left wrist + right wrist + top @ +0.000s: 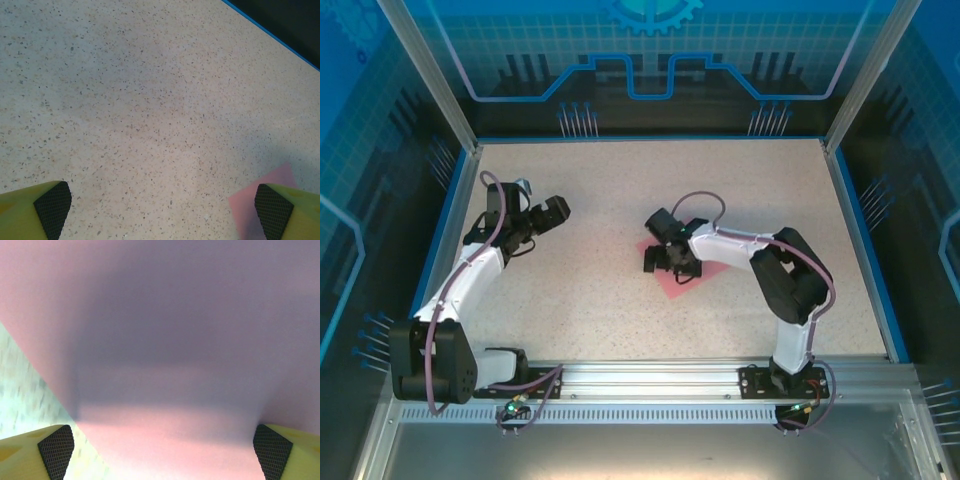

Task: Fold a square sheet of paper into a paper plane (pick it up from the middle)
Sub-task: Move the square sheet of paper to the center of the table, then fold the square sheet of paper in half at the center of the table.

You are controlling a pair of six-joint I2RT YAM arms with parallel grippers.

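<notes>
The square sheet of paper [678,282] lies flat and pink-red on the speckled table [620,170], mid-right. My right gripper [658,243] hangs low over it with its jaws wide open. In the right wrist view the sheet of paper [165,340] spreads under the right gripper [162,447], nothing pinched between the pads [56,450], and a shadow lies across it. My left gripper [552,212] hovers open over bare table to the left. In the left wrist view a corner of the sheet of paper [250,202] peeks beside the right pad [272,212] of the left gripper [162,205]. The paper plane is out of view.
A blue rim [650,139] borders the table, with dark enclosure walls behind it. The metal rail [650,378] carrying both arm bases runs along the near edge. Bare tabletop [150,100] stretches ahead of the left gripper.
</notes>
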